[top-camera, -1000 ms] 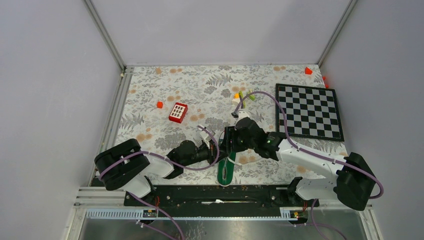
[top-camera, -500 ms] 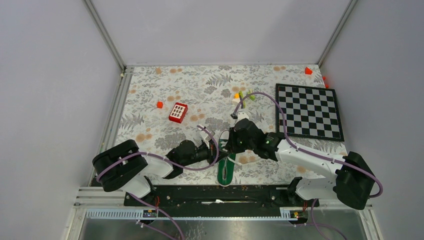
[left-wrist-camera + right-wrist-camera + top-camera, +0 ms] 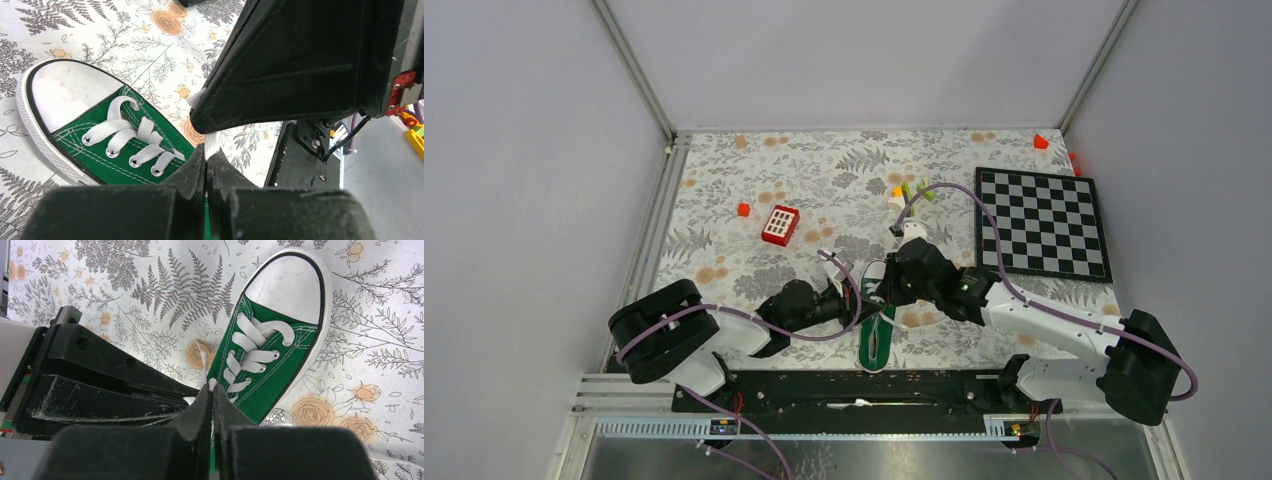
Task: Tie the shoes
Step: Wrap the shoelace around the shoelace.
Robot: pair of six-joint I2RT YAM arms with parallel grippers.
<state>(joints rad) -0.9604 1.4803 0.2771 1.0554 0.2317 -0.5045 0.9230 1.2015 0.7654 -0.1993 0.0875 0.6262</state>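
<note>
Pinching a strand of white lace (image 3: 212,146), the left jaws are pressed together, and the strand rises from their tips to the underside of the right arm's black finger (image 3: 300,65) directly above them. The green sneaker (image 3: 100,161) lies on the desk (image 3: 724,170) just left of and below these jaws. Its white toe cap (image 3: 70,95) points away from them and its crossed lacing sits between cap and jaw tips.

From the right wrist, the right jaws are also closed tight, with a sliver of the same white lace showing at their tips. The sneaker extends ahead and to the right of them, toe farthest off. The scuffed black fingers of the left arm lie just to their left, almost touching them.

From above, the left arm (image 3: 724,335) and right arm (image 3: 1044,320) meet over the front half of the sneaker. Both pairs of jaws are close together there, and the heel end lies nearer the arm bases than the jaws do. How the lace runs between the two grips cannot be made out from this height.

A red-and-white keypad block (image 3: 780,225) sits well apart, beyond and to the left of the jaws. A chessboard (image 3: 1042,222) lies well off to the right of the right jaws. A few small coloured blocks (image 3: 909,192) lie beyond the right jaws, apart from them.
</note>
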